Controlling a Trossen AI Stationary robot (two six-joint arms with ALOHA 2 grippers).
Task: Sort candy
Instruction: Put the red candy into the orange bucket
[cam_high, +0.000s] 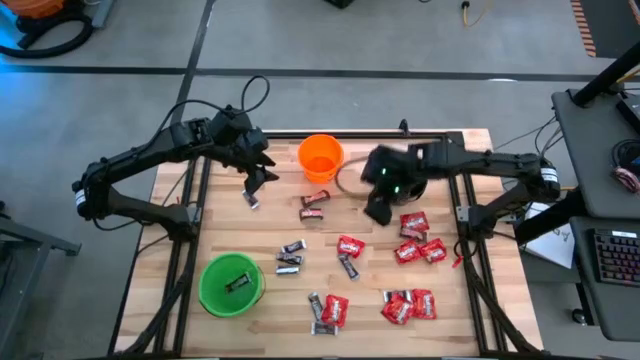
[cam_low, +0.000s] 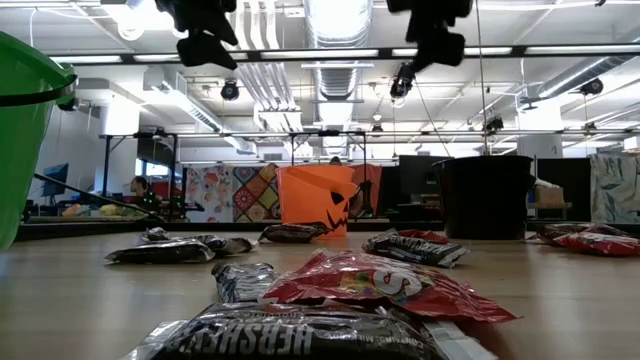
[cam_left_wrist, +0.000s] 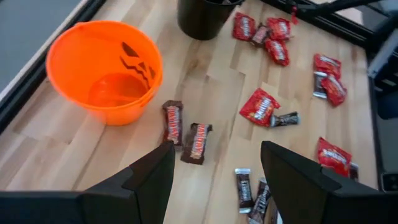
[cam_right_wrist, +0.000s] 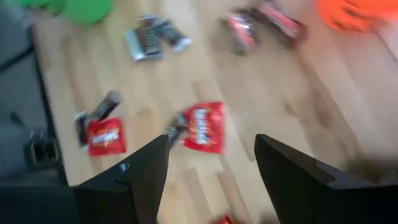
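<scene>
Candy lies scattered on the wooden table (cam_high: 220, 225): red packets (cam_high: 412, 223) mostly toward the right, dark mini bars (cam_high: 290, 258) in the middle, and two reddish-brown bars (cam_left_wrist: 197, 140) near the orange cup (cam_high: 320, 157). My left gripper (cam_left_wrist: 217, 146) hangs open above the table at the far left, just short of the brown bars, with nothing between its fingers. My right gripper (cam_right_wrist: 211, 140) hangs open above the table right of the orange cup. A red packet (cam_right_wrist: 202, 127) lies on the table ahead of its fingers. Both grippers are raised well clear in the low view.
A green cup (cam_high: 232, 283) at the near left holds one dark bar. A black cup (cam_low: 488, 195) stands right of the orange cup, largely under my right arm in the high view. Dark frame rails (cam_high: 190, 215) border the table's left and right sides.
</scene>
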